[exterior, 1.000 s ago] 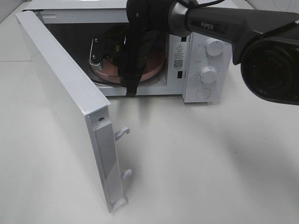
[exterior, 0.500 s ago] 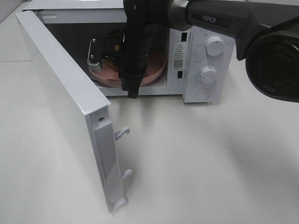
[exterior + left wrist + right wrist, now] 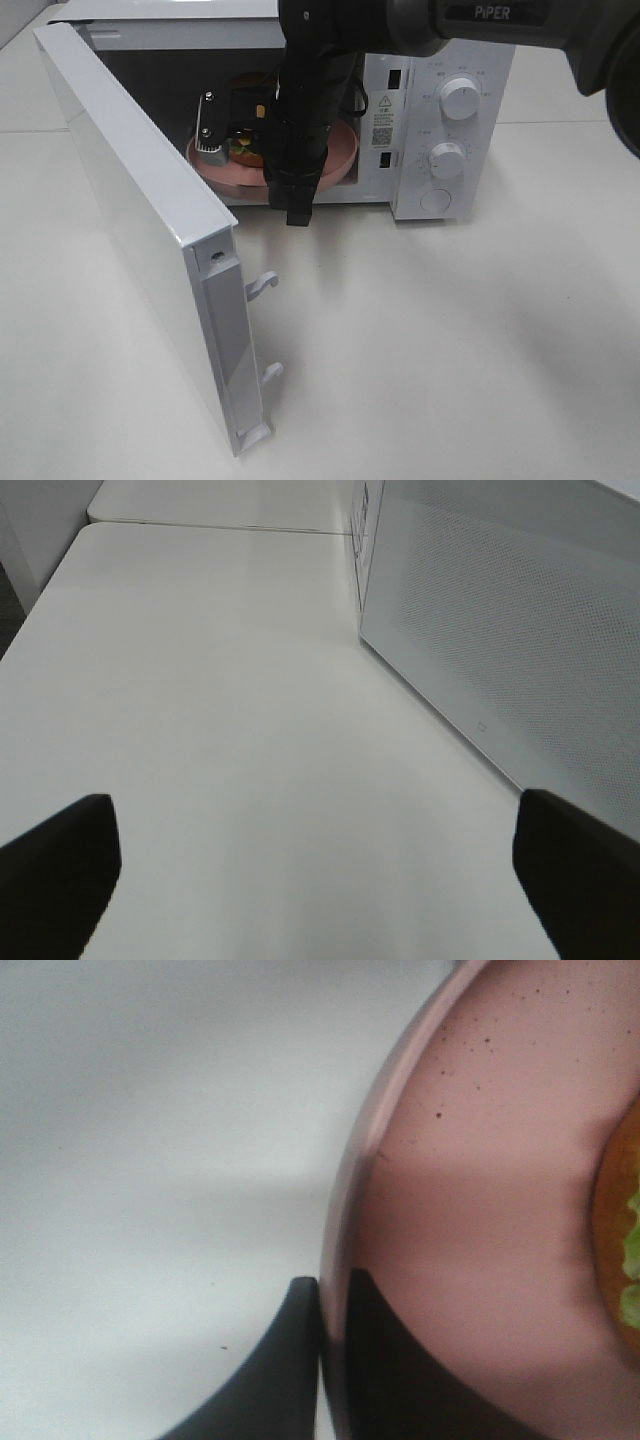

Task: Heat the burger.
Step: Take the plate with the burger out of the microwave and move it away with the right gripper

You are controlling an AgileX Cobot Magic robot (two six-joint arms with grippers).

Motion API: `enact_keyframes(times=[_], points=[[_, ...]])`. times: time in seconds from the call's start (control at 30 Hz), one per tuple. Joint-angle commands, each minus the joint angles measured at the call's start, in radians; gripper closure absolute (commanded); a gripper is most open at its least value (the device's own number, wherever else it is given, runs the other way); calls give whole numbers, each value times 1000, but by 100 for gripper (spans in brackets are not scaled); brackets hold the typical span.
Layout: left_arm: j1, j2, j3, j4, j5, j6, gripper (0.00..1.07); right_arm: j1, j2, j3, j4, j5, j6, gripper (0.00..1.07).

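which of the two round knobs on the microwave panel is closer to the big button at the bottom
The lower knob, sitting directly above the round button. The upper knob is farther up the panel, near the microwave's top edge.

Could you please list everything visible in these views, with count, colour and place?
microwave: one, white, at the table's back, door swung open
knobs: two, white, on its control panel
plate: one, pink, in the microwave's opening
burger: one, brown bun with green lettuce, on the plate
table: one, white, under everything
right pincer: one, black, shut on the plate's rim
left pincer: one, black, open above bare table beside the door
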Motion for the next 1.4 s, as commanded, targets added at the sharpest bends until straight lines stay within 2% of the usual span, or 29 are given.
enact_keyframes(times=[0.03,0.23,0.3,0.63,1.17,1.4], points=[[1,-10,3,2,-9,-3,7,-1,-55,81,-11,13,17,107],[1,-10,3,2,-9,-3,7,5,-119,177,-24,-67,17,107],[1,-10,3,2,-9,-3,7,10,-161,249,-36,-127,15,107],[1,-10,3,2,-9,-3,7,15,-296,437,-56,-267,0,107],[1,-10,3,2,-9,-3,7,28,-530,676,-129,-416,3,107],[1,-10,3,2,-9,-3,7,28,-600,728,-156,-447,3,107]])
